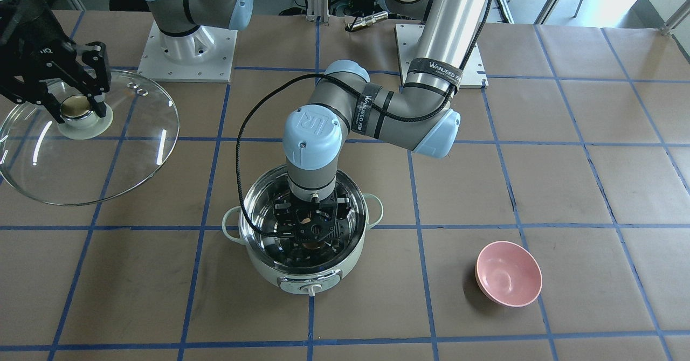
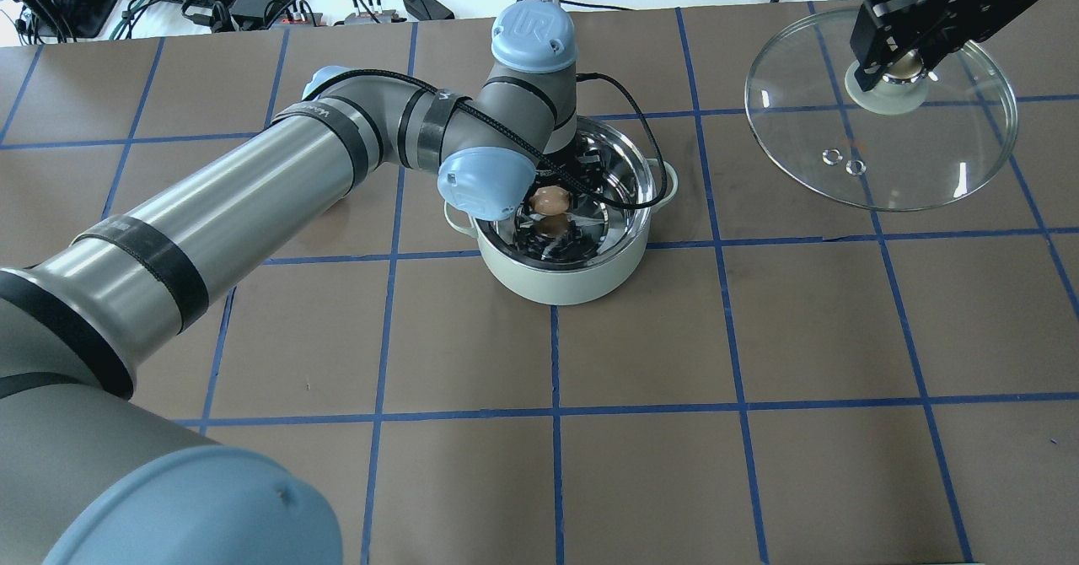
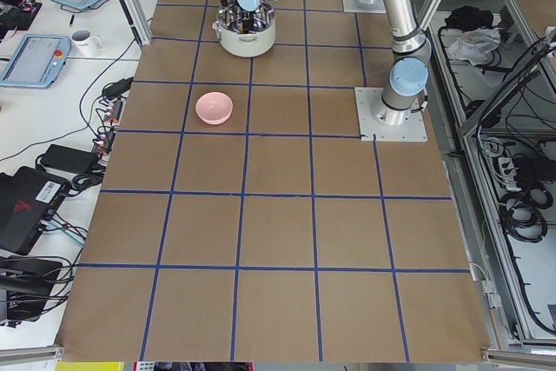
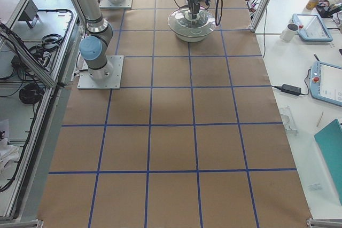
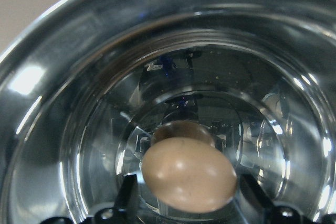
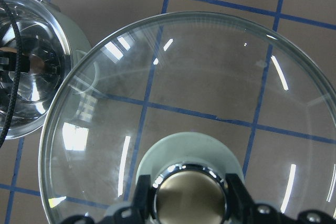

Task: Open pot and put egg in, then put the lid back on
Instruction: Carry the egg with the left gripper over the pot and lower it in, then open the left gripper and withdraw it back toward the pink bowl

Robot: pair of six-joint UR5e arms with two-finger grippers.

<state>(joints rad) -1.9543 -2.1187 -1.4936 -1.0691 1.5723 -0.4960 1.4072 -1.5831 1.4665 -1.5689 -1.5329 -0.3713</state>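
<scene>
**Left pincer point(image 1: 308, 226) down in the pot point(image 1: 269, 275) with the egg point(image 5: 189, 174); drop-off step**

Status: lid point(image 1: 108, 151) is off, egg is inside the pot's rim and being let go; I'd call that roughly the halfway mark.

Left side: my jaws are opening around the egg, one finger point(image 5: 127, 196) on each flank; the wrist view shows the egg's reflection in the steel floor just beneath it, so I judge it is close to the floor; pad contact is cut off by the bottom edge of that view, so the egg is probably coming free but I can't confirm it.

Right side: my right pincer point(image 1: 78, 108) is clamped on the lid's beige knob point(image 6: 191, 200), fingers on either side of it; the lid is off to my right, well apart from the pot; the pot mouth is fully open.

Pink bowl point(image 1: 509, 273) sits on my left, well apart from the pot; not in play.

Next move, as I see it:
- keep the left wrist low while the egg comes free; the steel is curved and slick, so a drop from height could crack it or send it rolling
- keep opening the jaws slowly, only wide enough to free it
- lift straight up, keeping fingers and the black cable off the rim
- left arm must be out of the way before the right one carries the lid across; then centre it on the rim and lower it flat
</scene>
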